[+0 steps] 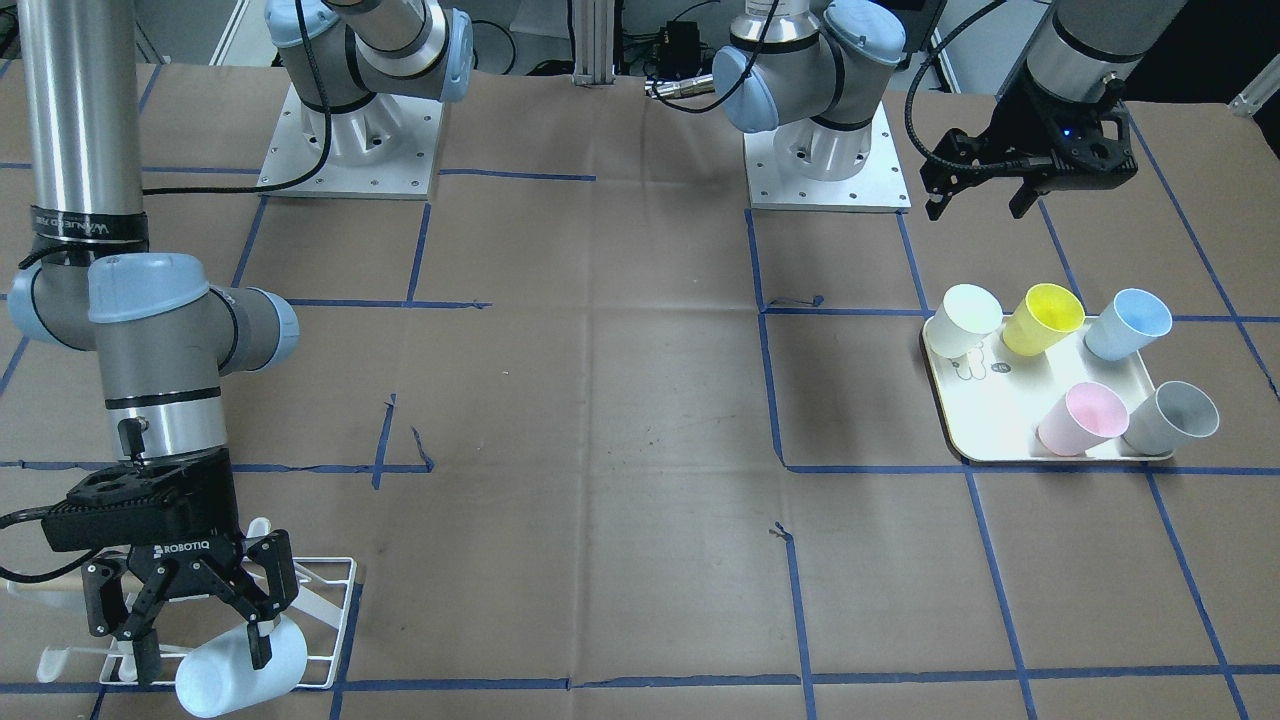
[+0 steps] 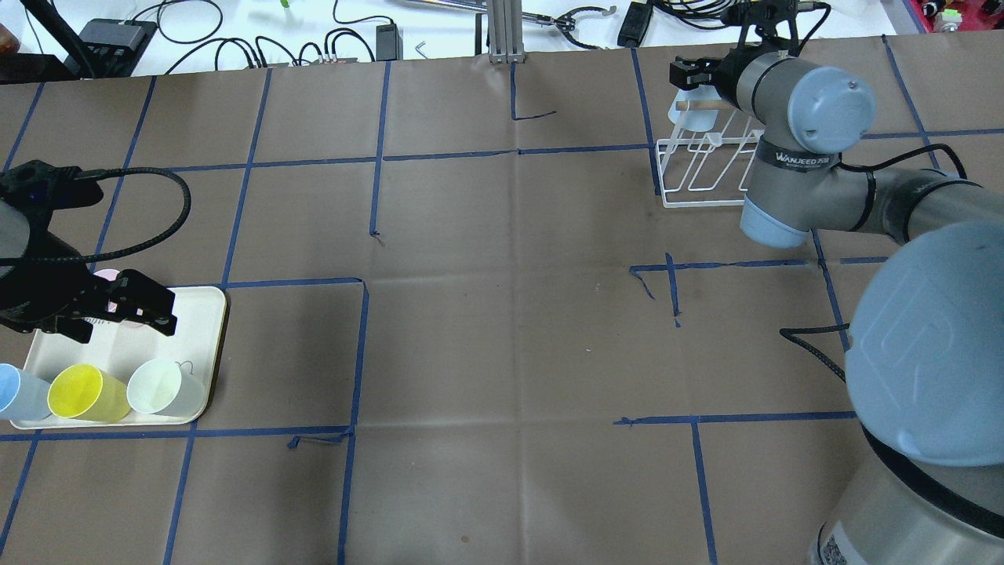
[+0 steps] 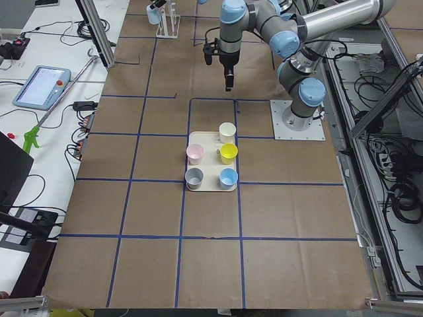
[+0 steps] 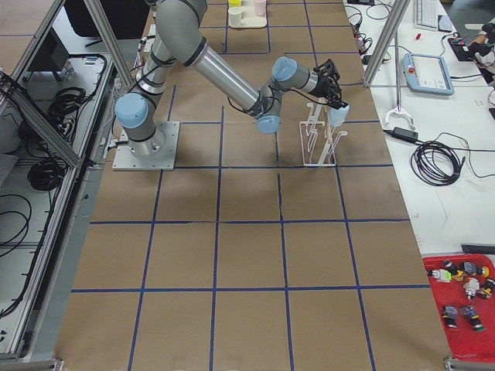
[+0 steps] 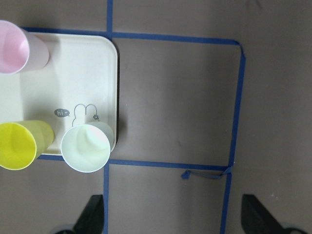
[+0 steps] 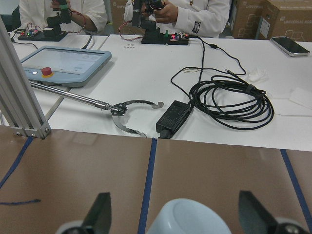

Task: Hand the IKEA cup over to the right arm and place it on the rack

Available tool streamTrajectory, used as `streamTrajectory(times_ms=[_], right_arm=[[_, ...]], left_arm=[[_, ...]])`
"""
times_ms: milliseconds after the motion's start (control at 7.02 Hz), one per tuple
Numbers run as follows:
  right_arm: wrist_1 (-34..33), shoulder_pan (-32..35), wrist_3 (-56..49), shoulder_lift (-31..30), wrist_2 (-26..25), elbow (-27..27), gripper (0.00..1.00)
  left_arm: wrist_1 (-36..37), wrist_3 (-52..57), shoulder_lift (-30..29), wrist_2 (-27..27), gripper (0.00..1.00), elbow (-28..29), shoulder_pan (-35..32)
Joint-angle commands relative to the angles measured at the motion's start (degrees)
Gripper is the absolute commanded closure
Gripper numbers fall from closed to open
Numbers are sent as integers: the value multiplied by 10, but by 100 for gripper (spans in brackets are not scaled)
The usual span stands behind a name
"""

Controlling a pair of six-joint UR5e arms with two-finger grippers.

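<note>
A pale blue-white cup [image 1: 240, 668] lies tilted, hung on the low white wire rack [image 1: 335, 620] at the table's edge. My right gripper [image 1: 203, 658] is open, its fingers on either side of the cup. In the right wrist view the cup's base [image 6: 187, 217] sits between the spread fingertips [image 6: 100, 214] with gaps on both sides. My left gripper [image 1: 978, 208] is open and empty, hovering beside the cream tray [image 1: 985, 420]. The left wrist view shows the left gripper's fingertips [image 5: 92, 217] wide apart.
The tray holds a white cup [image 1: 968, 318], a yellow cup [image 1: 1043, 318], a blue cup [image 1: 1128, 324], a pink cup [image 1: 1082, 418] and a grey cup [image 1: 1172, 416]. Both arm bases [image 1: 828, 165] stand at the robot's side. Blue tape lines cross the brown table.
</note>
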Motion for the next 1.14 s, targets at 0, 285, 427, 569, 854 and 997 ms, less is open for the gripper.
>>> streamTrajectory(times_ms=[0,285,427,569,854,997], right_arm=[[5,-1,3,-3,1,-5,1],[6,0,2,-21,7,-24,0],[8,0,1,-37,7,-29,0],[36,2,-6,-52,1,-28,0],[86,33,5,-86,7,-24,0],[86,69,74,-98,8,-17,0]], left_arm=[[36,74,-6,0,1,-24,48],[59,87,-36,0,1,-26,49],[82,104,-60,0,1,-32,49],[99,104,-83,0,1,-40,50],[143,104,-112,0,1,-73,50],[197,105,-130,1,1,-102,51]])
